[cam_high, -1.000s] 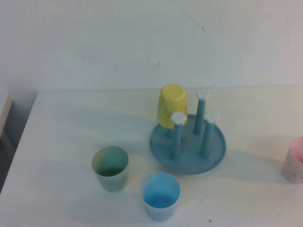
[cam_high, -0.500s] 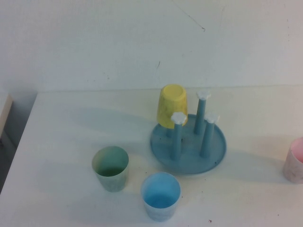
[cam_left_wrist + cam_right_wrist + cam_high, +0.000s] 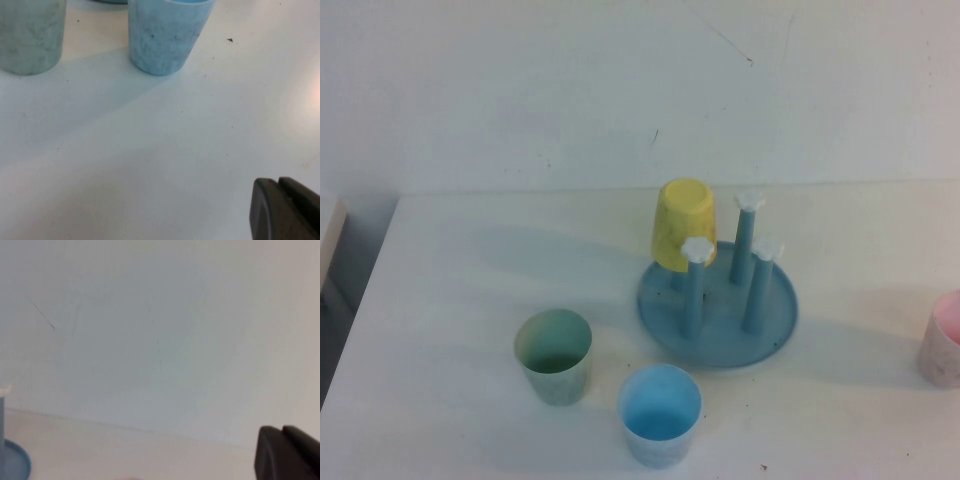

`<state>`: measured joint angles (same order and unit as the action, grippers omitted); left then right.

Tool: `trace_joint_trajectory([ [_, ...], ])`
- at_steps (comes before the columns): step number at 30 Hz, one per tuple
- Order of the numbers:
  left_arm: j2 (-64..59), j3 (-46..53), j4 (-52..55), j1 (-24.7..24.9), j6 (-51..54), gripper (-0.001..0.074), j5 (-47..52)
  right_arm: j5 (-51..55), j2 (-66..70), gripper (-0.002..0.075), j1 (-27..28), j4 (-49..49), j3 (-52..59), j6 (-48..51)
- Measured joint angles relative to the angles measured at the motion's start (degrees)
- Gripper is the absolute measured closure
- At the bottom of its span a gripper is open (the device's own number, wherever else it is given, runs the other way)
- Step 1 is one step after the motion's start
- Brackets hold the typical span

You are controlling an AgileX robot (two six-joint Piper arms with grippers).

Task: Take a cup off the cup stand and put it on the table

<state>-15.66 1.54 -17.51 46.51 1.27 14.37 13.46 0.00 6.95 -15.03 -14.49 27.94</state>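
The light blue cup [image 3: 660, 415] stands upright on the white table [image 3: 460, 270], in front of the cup stand [image 3: 775, 322]; neither gripper touches it. It also shows in the left wrist view [image 3: 167, 35]. The stand's blue pegs have white flower knobs, and a yellow cup [image 3: 684, 222] hangs upside down on the back left peg. Neither arm shows in the high view. My left gripper [image 3: 277, 182] is shut and empty, low over bare table on the near side of the light blue cup. My right gripper [image 3: 281, 430] is shut and empty, facing the wall.
A pale green cup [image 3: 553, 355] stands upright left of the light blue cup and shows in the left wrist view [image 3: 30, 35]. A pink cup [image 3: 945, 338] stands at the right edge. The stand's rim [image 3: 15, 465] shows in the right wrist view.
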Motion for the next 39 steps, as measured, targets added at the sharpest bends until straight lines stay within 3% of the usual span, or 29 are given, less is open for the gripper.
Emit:
trace_joint_trajectory([
  [6, 0.0, 0.0, 0.0, 0.0, 0.0, 0.0737, 0.0, -2.01, -0.75, 0.0727, -0.44, 9.61, 11.58, -17.9],
  [12, 0.0, 0.0, 0.0, 0.0, 0.0, 0.0737, 0.0, -1.67, -0.75, 0.0727, -7.99, 15.33, 15.88, -27.94],
  [17, 0.0, 0.0, 0.0, 0.0, 0.0, 0.0737, 0.0, 2.82, -0.75, 0.0728, -11.67, 16.27, 16.0, -29.68],
  [39, 0.0, 0.0, 0.0, 0.0, 0.0, 0.0737, 0.0, 7.12, -0.75, 0.0728, -8.7, 17.05, 16.0, -29.8],
])
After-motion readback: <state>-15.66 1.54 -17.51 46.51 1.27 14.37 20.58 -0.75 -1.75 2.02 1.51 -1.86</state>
